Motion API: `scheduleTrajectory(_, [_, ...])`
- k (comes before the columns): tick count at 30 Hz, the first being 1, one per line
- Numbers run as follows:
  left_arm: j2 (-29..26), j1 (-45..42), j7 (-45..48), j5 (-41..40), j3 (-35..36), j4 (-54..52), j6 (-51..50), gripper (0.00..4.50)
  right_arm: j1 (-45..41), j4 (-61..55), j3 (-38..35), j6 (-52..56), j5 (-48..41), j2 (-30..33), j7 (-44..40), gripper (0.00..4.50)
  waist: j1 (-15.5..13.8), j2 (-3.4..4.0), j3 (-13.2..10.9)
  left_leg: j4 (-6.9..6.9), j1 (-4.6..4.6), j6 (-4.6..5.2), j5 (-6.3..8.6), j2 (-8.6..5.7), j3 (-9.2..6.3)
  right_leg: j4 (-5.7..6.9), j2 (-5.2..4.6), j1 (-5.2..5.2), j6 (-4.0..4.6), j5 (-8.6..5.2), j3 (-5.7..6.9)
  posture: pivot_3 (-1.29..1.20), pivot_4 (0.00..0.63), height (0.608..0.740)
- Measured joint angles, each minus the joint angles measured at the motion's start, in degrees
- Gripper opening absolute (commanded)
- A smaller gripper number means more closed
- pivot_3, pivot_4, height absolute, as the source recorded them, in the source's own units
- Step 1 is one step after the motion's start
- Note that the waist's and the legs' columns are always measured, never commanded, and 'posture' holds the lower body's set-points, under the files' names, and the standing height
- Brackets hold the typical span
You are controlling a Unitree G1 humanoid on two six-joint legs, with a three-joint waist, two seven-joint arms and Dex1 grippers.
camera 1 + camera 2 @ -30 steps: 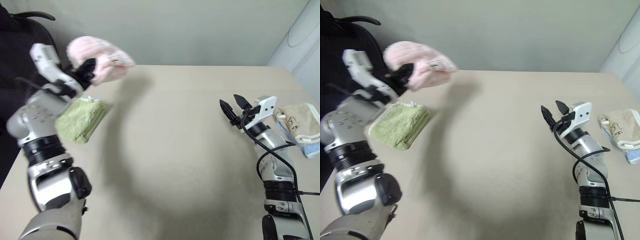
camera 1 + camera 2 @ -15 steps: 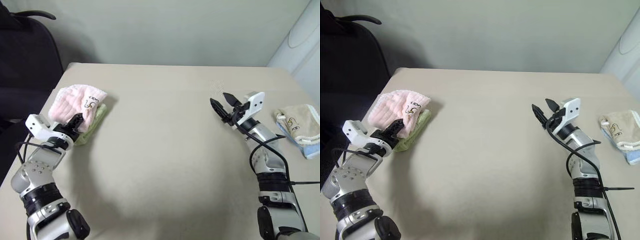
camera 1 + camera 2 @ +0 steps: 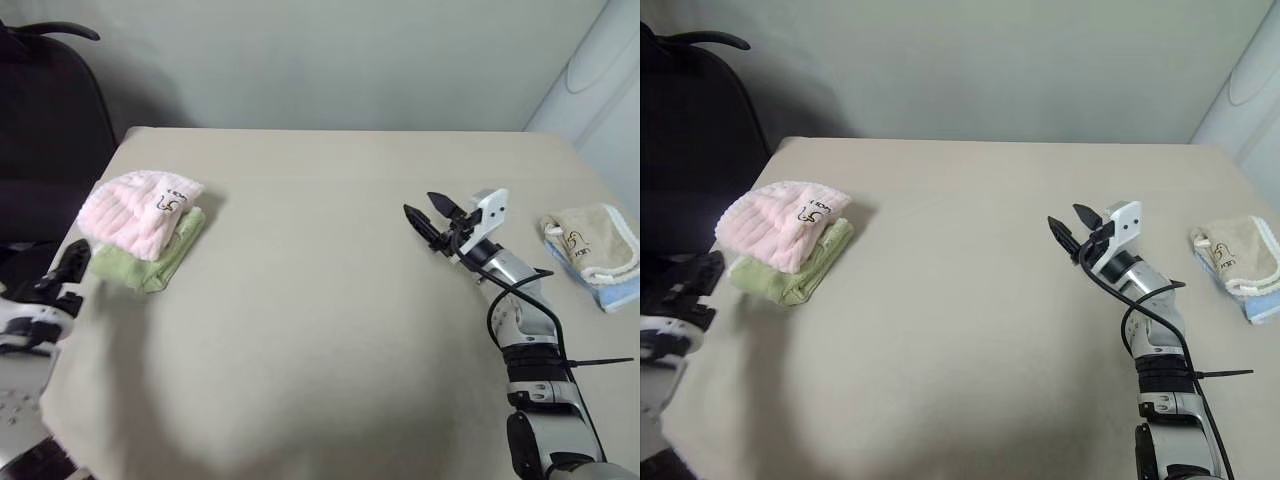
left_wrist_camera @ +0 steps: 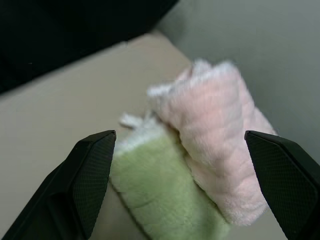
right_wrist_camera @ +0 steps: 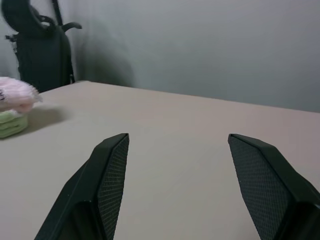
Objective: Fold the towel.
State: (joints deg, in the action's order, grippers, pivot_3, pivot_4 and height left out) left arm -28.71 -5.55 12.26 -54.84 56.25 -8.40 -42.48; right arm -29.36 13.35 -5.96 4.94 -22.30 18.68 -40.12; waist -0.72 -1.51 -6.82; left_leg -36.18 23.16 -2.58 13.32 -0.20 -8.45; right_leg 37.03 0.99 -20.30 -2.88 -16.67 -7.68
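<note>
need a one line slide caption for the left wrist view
Open left gripper facing the folded pink towel stacked on the green towel.

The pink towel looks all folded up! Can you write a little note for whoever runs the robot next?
Left gripper: open, holding nothing, near the table's left edge, just short of the towel stack.
Right gripper: open, holding nothing, above the bare table right of the middle.
Pink towel: folded into a bundle, lying on top of the folded green towel at the left side of the table.
Beige towel: on a blue cloth at the right edge, untouched.
Done: folding and stacking appear finished.
Left: probably nothing; just check that the bundle sits steady.
</note>
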Motion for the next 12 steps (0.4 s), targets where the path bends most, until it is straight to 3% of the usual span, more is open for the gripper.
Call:
scheduleTrajectory(2, [-1.3, 3.8, 3.0, -0.3, -1.4, -5.2, 0.1, 4.47, 0.2, 0.1, 1.1, 0.2, 0.1, 0.1, -1.6, 3.34, -0.1, -0.01, 0.0, -0.01, 0.0, 0.0, 0.0, -0.02, -0.03, 0.0, -0.01, 0.02, 0.03, 0.0, 0.01, 0.0, 0.15, 0.74])
scheduleTrajectory(5, [-3.6, 9.0, 8.3, 0.2, -9.0, -15.2, 0.1, 4.47, 0.3, 1.0, 2.0, 0.2, 0.3, 0.3, -2.9, 3.34, -0.3, 0.01, 0.0, -0.01, 0.0, 0.01, 0.01, -0.04, -0.06, -0.01, -0.02, 0.05, 0.05, 0.01, 0.04, 0.0, 0.15, 0.74])
scheduleTrajectory(10, [-7.9, 8.1, 12.6, 11.4, -36.1, -26.8, 2.0, 4.47, 0.7, 0.7, 2.9, 0.4, 1.1, 1.4, -4.9, 3.34, -0.4, 0.01, 0.0, 0.0, 0.0, -0.03, 0.03, 0.0, -0.04, 0.02, -0.02, 0.0, 0.19, 0.06, 0.1, 0.0, 0.15, 0.74])
scheduleTrajectory(12, [-6.7, 5.7, 12.8, 15.4, -43.3, -26.7, 3.7, 4.47, 2.0, -0.4, 3.4, 0.8, 1.2, 2.3, -5.7, 3.34, -0.3, 0.01, 0.0, 0.04, 0.04, -0.05, 0.04, 0.02, -0.02, 0.03, -0.02, -0.05, 0.21, 0.07, 0.12, 0.0, 0.15, 0.74])
